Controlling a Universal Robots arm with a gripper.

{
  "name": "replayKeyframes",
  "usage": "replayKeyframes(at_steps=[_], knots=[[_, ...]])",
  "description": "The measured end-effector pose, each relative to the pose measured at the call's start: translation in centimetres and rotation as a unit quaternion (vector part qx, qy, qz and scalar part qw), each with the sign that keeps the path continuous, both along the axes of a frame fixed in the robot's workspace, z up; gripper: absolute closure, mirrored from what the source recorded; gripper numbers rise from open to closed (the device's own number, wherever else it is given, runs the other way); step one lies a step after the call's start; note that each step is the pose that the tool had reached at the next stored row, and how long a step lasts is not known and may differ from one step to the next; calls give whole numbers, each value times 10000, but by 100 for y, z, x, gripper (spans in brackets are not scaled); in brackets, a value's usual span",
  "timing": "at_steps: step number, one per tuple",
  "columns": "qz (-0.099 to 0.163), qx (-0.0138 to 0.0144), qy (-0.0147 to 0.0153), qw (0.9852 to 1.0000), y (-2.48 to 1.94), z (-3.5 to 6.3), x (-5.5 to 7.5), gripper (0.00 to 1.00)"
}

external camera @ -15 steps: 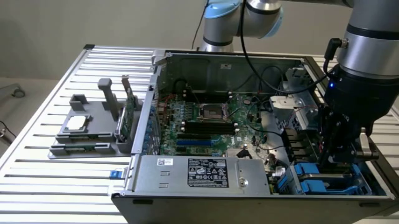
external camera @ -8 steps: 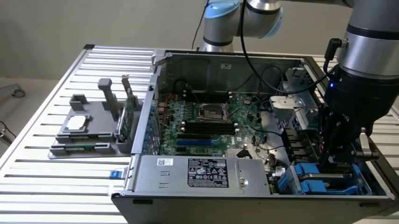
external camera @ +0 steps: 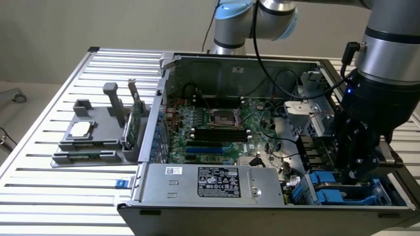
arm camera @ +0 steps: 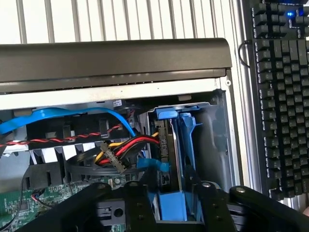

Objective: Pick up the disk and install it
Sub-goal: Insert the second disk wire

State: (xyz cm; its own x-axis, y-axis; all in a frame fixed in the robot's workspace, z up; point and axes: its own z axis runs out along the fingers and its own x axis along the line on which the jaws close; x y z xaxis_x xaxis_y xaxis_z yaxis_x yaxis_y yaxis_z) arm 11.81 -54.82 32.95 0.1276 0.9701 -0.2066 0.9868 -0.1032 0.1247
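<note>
The disk stands on edge in the drive bay at the case's corner, a dark metal slab edged by its blue carrier frame. My gripper straddles the carrier's end with one black finger on each side, and a thin gap shows on one side, so the jaws stand slightly open around it. In the exterior view, the gripper reaches down into the bay at the case's near right corner, just above the blue carrier frame.
The open computer case holds a green motherboard, a silver power supply and red, yellow and blue cables beside the bay. A grey tray with a small chip and an upright green card sits at the exterior view's left. A keyboard lies outside the case.
</note>
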Motion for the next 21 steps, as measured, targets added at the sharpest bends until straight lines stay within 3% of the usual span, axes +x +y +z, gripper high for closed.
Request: replayKeyframes(at_steps=[3,5,6,11,18,21], knots=[[1,2,1,10000,0,19,-2,47],[1,2,0,10000,0,35,-5,47],[1,2,0,10000,0,43,-7,40],[3,3,0,10000,0,85,-44,40],[4,7,-1,10000,0,92,-231,40],[5,9,-1,10000,0,92,-250,40]])
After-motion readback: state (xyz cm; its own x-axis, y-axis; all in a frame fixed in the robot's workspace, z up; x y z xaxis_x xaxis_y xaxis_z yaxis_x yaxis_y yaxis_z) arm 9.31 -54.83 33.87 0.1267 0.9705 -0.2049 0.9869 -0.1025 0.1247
